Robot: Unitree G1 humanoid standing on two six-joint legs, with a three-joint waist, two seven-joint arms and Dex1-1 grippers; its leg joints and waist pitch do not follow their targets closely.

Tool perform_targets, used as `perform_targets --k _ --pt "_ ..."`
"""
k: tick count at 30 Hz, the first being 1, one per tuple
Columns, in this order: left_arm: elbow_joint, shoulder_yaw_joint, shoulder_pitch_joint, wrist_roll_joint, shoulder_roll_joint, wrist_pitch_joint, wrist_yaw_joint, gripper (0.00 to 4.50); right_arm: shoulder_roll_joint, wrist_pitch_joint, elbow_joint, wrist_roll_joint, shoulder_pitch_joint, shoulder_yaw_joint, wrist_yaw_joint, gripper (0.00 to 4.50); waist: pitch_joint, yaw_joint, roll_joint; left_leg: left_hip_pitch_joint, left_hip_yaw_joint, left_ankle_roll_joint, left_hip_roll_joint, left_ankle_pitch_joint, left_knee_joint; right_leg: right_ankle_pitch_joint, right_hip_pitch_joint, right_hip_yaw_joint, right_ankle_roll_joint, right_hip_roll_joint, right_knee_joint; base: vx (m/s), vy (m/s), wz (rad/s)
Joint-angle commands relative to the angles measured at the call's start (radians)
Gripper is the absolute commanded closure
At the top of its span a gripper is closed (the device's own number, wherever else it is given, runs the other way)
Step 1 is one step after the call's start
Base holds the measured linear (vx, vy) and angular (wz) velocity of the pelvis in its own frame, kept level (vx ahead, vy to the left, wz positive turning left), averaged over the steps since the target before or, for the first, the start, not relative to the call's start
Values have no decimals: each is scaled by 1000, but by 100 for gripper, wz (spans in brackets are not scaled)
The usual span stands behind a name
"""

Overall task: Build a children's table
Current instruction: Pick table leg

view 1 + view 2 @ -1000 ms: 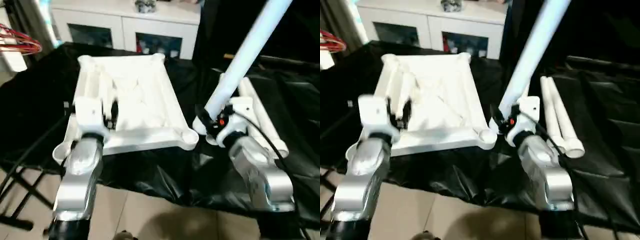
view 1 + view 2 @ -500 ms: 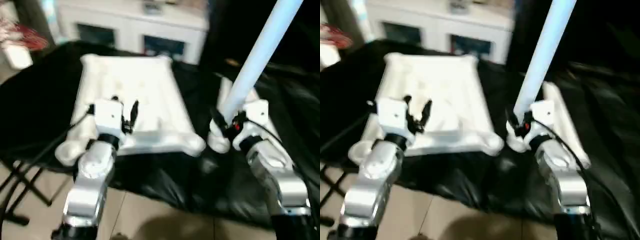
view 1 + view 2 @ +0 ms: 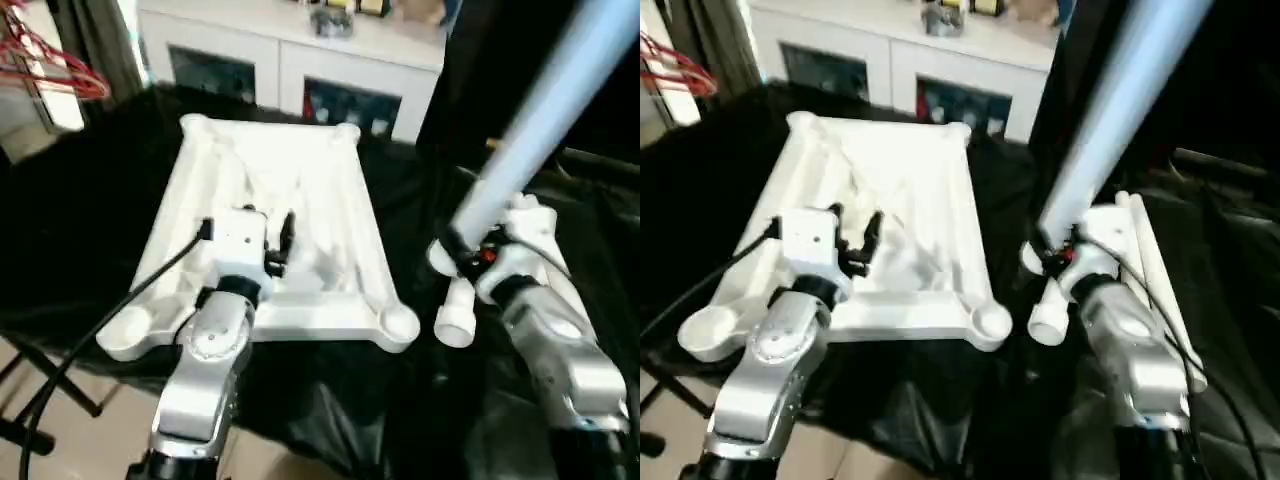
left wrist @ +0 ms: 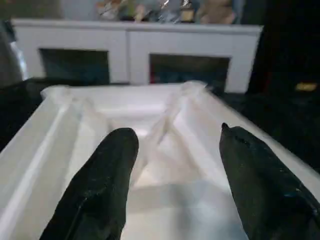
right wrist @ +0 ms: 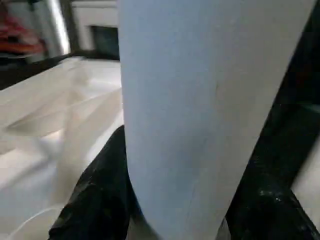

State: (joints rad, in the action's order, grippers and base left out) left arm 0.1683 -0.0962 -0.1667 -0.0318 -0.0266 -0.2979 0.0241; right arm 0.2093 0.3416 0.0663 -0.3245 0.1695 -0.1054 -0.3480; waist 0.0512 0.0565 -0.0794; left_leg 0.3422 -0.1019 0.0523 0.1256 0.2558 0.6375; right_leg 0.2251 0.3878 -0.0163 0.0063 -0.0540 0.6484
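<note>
On the black-draped table [image 3: 60, 230], the upturned table top [image 3: 270, 190] is lying left of centre. The right hand [image 3: 462, 250] is clamping a leg [image 3: 530, 140], its long axis rising far-right, flared end [image 3: 455, 325] just right of the near-right socket [image 3: 398, 322]. The left hand [image 3: 268, 232] is hovering unclenched, empty, over the ribs.

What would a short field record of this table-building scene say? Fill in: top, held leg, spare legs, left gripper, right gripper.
top: tabletop lies underside up on black cloth
held leg: leg slants up, flared end low, beside the near right socket
spare legs: legs lie right of the top
left gripper: left gripper open, empty, over the top
right gripper: right gripper shut on the leg
</note>
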Motion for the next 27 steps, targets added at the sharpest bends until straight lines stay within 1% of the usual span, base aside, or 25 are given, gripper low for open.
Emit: perform_targets --k 1,2,3,4,5,6,7,8,9,10,11,12,13,14,15,16,18,19,20,21,23,24,25,26,27 --pt "-11 11 -30 25 -3 -1 33 149 1 31 60 -6 4 -8 35 257 -59 -3 21 3 7 -56 74 -85 -76 -214 -76 35 -256 -72 -60 0 0 0" --pt "-31 7 -47 20 -7 6 43 149 5 34 66 -16 4 -13 26 257 -51 0 21 -5 -2 -52 80 -7 -80 -86 -63 36 -265 -74 -73 0 0 0" --pt "-31 7 -47 20 -7 6 43 149 5 34 66 -16 4 -13 26 257 -48 1 22 -7 -8 -51 81 25 -81 -35 -59 38 -265 -75 -78 0 0 0" --pt "-50 -6 -56 -6 -21 5 44 149 10 21 45 -4 4 -15 24 257 -44 6 35 -9 -11 -44 83 62 -84 17 -54 38 -264 -76 -80 -52 5 13" --pt "-56 -17 -62 -3 -36 0 70 149 8 8 29 0 6 -18 24 257 -35 4 33 -14 -17 -27 87 154 -92 141 -44 39 -244 -75 -95 -52 5 13" --pt "-53 -26 -68 18 -48 -10 109 149 3 2 19 -7 9 -22 20 257 -32 5 51 -14 -16 -2 86 222 -99 226 -40 39 -218 -76 -102 -69 3 10" --pt "-41 -30 -73 60 -53 -20 161 149 0 21 28 -20 14 -25 19 257 -33 6 52 -10 -13 15 84 250 -103 279 -44 40 -191 -79 -102 -60 10 3" --pt "-38 -33 -76 81 -57 -17 190 149 2 45 36 -31 17 -25 18 257 -35 6 48 -7 -16 18 84 232 -102 275 -43 42 -178 -79 -103 -82 14 4" --pt "-39 -34 -78 103 -61 -14 220 149 4 67 43 -43 20 -25 13 257 -35 8 52 -7 -17 16 82 220 -101 270 -42 44 -175 -79 -103 0 0 0" --pt "-41 -39 -82 150 -72 -11 291 122 14 85 53 -69 27 -23 -19 257 -36 8 64 -1 -17 14 81 207 -101 268 -42 45 -175 -79 -101 0 0 0" --pt "-43 -48 -84 176 -81 -13 340 122 26 77 54 -76 31 -20 -46 257 -36 8 64 -1 -17 14 81 207 -101 268 -42 45 -175 -79 -101 0 0 0" --pt "-49 -62 -90 193 -100 -33 393 115 46 69 51 -67 36 -5 -75 257 -41 8 59 3 -19 11 82 184 -99 243 -43 44 -178 -78 -99 0 0 0" --pt "-58 -76 -97 203 -117 -53 439 115 65 60 44 -53 41 10 -100 257 -42 9 54 6 -23 1 81 154 -96 217 -42 44 -182 -77 -98 0 0 0" --pt "-62 -93 -95 220 -137 -56 497 110 78 65 38 -47 39 24 -119 257 -42 6 43 9 -26 -5 81 137 -95 215 -44 45 -180 -77 -99 0 0 0" --pt "-63 -100 -95 228 -145 -57 521 110 82 70 37 -46 39 29 -125 257 -42 11 48 8 -29 -15 79 114 -93 227 -40 46 -180 -79 -98 0 0 0" --pt "-71 -119 -106 223 -171 -68 559 88 90 93 40 -45 53 32 -121 257 -44 10 48 13 -30 -19 79 90 -94 217 -44 45 -178 -79 -97 0 0 0" --pt "-91 -149 -125 220 -206 -91 621 73 95 130 39 -73 78 20 -128 257 -47 10 49 12 -30 -22 76 68 -94 186 -42 42 -179 -75 -94 0 0 0" --pt "-101 -160 -129 224 -217 -100 649 128 94 142 36 -93 85 11 -137 257 -53 11 49 13 -31 -26 77 39 -91 144 -45 41 -184 -75 -89 0 0 0" --pt "-129 -177 -136 226 -233 -95 698 127 104 139 13 -95 91 17 -164 258 -54 12 49 15 -31 -32 77 25 -89 118 -45 42 -190 -76 -87 0 0 0" --pt "-158 -194 -143 221 -249 -84 738 113 112 124 -9 -76 96 29 -171 259 -53 14 51 16 -34 -38 77 10 -90 87 -43 40 -201 -74 -85 0 0 0" --pt "-210 -230 -163 207 -288 -54 819 113 112 103 -34 -59 108 34 -166 259 -55 15 56 15 -36 -39 77 4 -90 62 -41 39 -215 -72 -84 0 0 0" --pt "-222 -239 -171 207 -300 -53 840 139 110 102 -35 -65 111 30 -164 259 -59 16 56 15 -37 -37 78 -10 -88 13 -43 40 -226 -74 -76 0 0 0" --pt "-250 -256 -192 200 -319 -61 874 169 110 117 -22 -85 112 24 -169 259 -59 17 59 14 -37 -40 78 -17 -88 -28 -43 39 -237 -72 -74 0 0 0" --pt "-271 -263 -205 188 -324 -49 883 162 111 126 -18 -93 110 22 -173 259 -58 17 55 16 -38 -43 78 -15 -88 -37 -44 39 -239 -71 -74 0 0 0" --pt "-304 -274 -225 168 -328 -25 890 151 111 136 -16 -100 109 18 -177 259 -56 19 58 14 -38 -41 79 1 -90 -25 -44 39 -245 -74 -75 0 0 0"
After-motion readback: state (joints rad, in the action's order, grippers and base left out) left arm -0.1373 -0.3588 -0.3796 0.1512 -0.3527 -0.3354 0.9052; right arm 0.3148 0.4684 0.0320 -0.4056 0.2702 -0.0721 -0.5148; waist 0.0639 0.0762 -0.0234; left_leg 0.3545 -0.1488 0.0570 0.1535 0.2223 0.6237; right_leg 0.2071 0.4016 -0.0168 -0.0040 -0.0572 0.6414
